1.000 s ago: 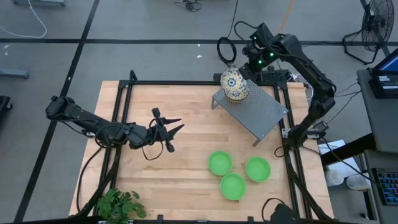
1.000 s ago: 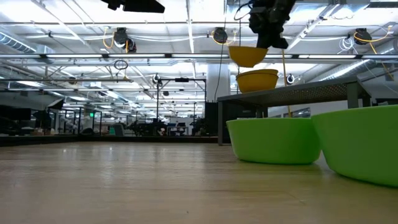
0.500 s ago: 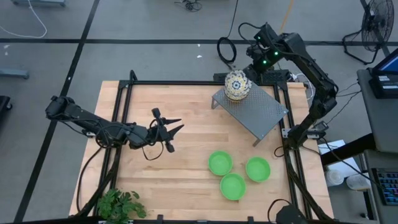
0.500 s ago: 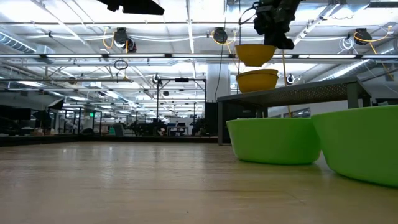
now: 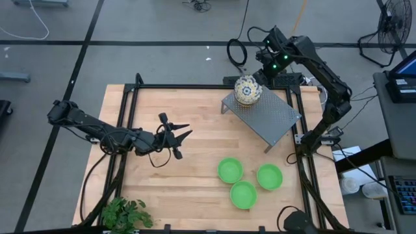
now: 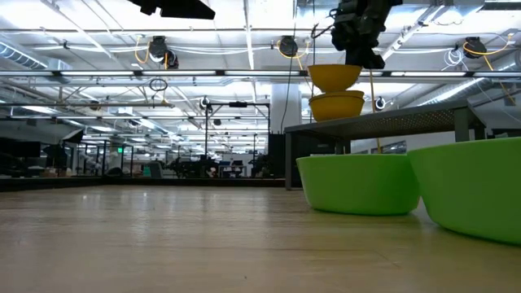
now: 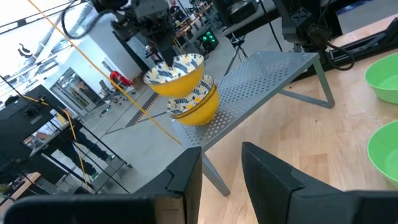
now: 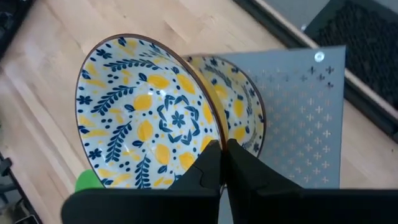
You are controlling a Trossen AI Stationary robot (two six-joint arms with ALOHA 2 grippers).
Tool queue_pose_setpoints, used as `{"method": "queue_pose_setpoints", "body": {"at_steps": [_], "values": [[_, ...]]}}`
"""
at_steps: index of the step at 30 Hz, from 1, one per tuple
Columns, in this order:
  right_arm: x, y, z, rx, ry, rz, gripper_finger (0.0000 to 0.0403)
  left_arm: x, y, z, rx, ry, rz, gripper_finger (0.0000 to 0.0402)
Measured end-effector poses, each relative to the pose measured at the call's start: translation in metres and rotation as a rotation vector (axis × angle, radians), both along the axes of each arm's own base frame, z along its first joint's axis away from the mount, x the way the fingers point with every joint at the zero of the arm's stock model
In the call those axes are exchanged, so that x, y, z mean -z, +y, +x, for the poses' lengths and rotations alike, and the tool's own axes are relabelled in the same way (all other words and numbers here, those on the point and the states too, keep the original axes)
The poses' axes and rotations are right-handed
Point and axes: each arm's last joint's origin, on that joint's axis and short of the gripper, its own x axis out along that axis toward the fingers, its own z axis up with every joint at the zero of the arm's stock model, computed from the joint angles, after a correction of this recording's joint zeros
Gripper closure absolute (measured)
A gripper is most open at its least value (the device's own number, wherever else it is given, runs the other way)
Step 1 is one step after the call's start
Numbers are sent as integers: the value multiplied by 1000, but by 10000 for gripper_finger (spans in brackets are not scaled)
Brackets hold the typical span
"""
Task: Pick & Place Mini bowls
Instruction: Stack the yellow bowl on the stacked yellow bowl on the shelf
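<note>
Grey perforated rack (image 5: 265, 114), potted plant (image 5: 127, 214), wooden table (image 5: 195, 188).

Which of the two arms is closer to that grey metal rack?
The right. Its gripper holds a patterned bowl just above the rack; the left gripper hangs over bare table, well away.

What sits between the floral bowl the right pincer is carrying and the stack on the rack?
Nothing visible. The right pincer grips the floral bowl by its rim, held just above the stacked bowls on the grey rack, with only open air between them. The left pincer waits mid-table, well away.
</note>
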Motion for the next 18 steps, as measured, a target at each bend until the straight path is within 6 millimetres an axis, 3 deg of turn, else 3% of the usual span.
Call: {"method": "queue_pose_setpoints", "body": {"at_steps": [18], "values": [[38,-15,2,6,20,16,403,0,0,0,0,-1,-1,284]]}}
